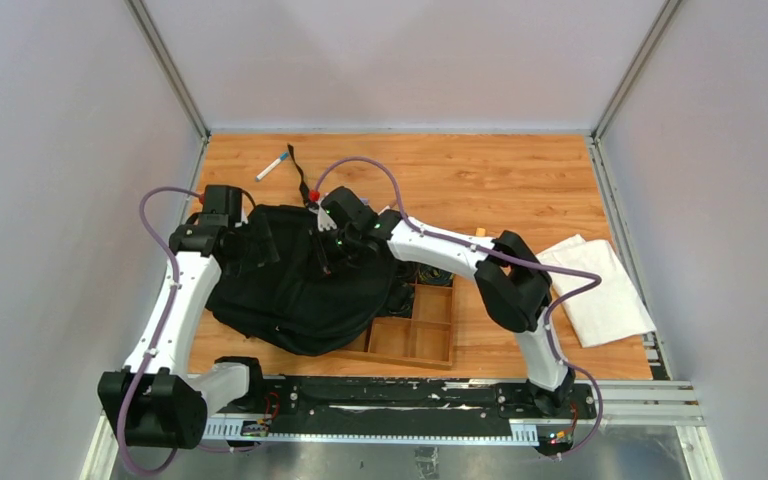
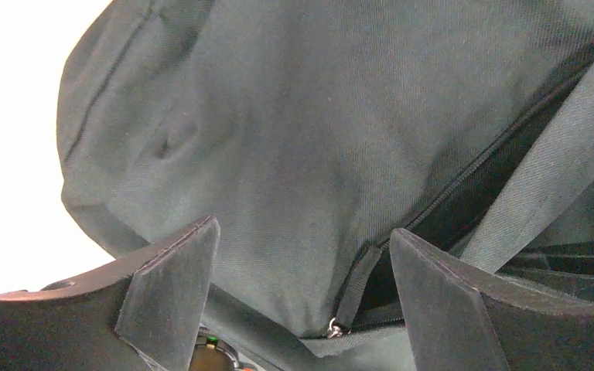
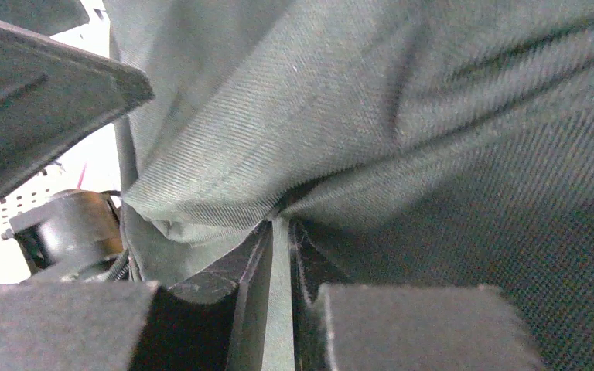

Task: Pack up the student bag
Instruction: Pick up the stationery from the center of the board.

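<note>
The student bag (image 1: 290, 290) lies slumped on the left-centre of the wooden worktop (image 1: 520, 180). Its left edge is near the worktop's left edge, and its near right edge laps over the left part of a wooden tray (image 1: 425, 335), hiding those compartments. A thin black strap (image 1: 298, 172) trails from the bag's far edge toward the back wall, ending near a white marker (image 1: 273, 165) that lies apart from the bag. The left fingers (image 1: 263, 245) sit over the bag's upper left part. In the left wrist view they (image 2: 174, 278) are spread wide, with bag fabric bulging between them and a partly open zip (image 2: 464, 178) running up to the right. The right fingers (image 1: 326, 250) are at the bag's far middle. The right wrist view shows them (image 3: 402, 325) pressed together on a thin fold of bag cloth, which puckers upward from the pinch. Bare worktop stretches along the back and across the right half. A white cloth (image 1: 595, 290) lies across the right edge, well apart from the tray and bag.
</note>
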{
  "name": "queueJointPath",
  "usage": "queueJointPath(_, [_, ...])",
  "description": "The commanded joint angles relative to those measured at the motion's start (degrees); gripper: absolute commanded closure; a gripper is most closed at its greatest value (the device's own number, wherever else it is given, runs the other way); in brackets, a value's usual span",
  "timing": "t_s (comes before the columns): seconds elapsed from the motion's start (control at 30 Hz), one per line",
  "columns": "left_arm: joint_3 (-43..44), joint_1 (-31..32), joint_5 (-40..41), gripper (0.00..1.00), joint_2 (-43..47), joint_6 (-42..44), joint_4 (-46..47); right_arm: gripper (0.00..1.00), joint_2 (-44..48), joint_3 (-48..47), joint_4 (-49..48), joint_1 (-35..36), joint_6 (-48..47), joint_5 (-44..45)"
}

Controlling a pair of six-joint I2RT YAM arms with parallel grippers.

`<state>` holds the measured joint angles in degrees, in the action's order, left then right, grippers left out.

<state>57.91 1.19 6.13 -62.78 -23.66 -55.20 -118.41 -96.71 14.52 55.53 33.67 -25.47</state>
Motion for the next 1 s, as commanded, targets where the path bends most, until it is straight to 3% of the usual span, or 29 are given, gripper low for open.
queueJointPath(0.0, [-2.3,-0.3,-4.6,0.12,-0.3,1.2,1.7,0.82,3.3,5.1,0.2,-1.6,0.2,1.4])
queueJointPath(0.3, [-0.7,-0.3,-1.3,0.11,2.2,-0.7,1.9,0.78,8.7,1.1,0.5,-1.0,0.1,1.6])
queueJointPath(0.67, [3.6,-0.7,9.2,0.05,6.3,-6.8,-1.9,0.71,-5.8,-17.2,3.0,0.9,3.4,0.1])
queueJointPath(0.8, [3.0,-0.7,6.6,0.07,5.8,-3.3,-1.7,0.71,-6.4,-12.2,3.6,1.2,2.9,0.2])
queueJointPath(0.97, [0.3,0.0,2.0,0.08,4.7,0.4,-0.5,0.71,0.6,3.5,-1.3,-0.5,3.7,2.5])
